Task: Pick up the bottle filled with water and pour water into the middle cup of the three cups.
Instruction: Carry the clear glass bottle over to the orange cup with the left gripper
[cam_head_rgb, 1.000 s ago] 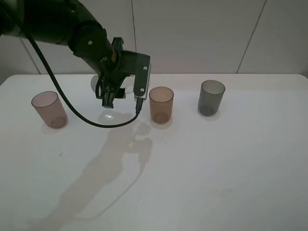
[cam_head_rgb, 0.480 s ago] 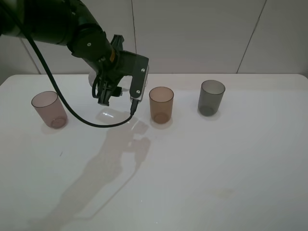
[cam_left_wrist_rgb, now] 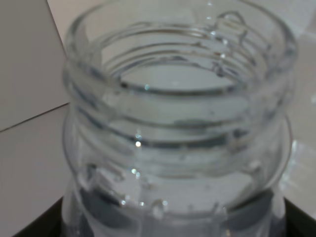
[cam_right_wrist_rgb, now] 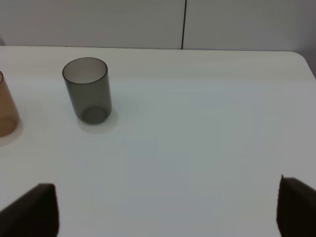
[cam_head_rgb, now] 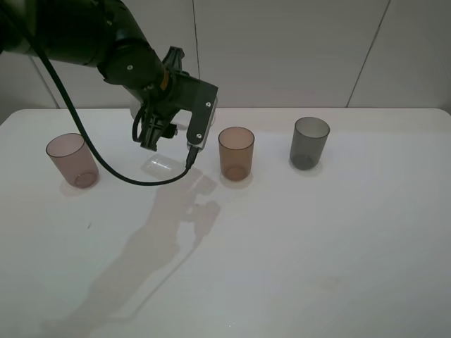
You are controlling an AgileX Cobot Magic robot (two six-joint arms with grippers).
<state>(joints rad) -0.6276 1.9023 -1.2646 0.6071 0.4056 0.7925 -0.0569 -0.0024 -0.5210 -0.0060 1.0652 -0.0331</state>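
Although the left tool clenches the bottle, lifted off the counter, nothing seems poured yet: the middle cup stands near the tool's right side, seemingly empty, awaiting the pour.

Your left arm reaches in from the upper left of the overhead view, wrist bent downward; your left gripper points down, jaws closed on the bottle; your right gripper shows only two dark fingertips, set wide apart.
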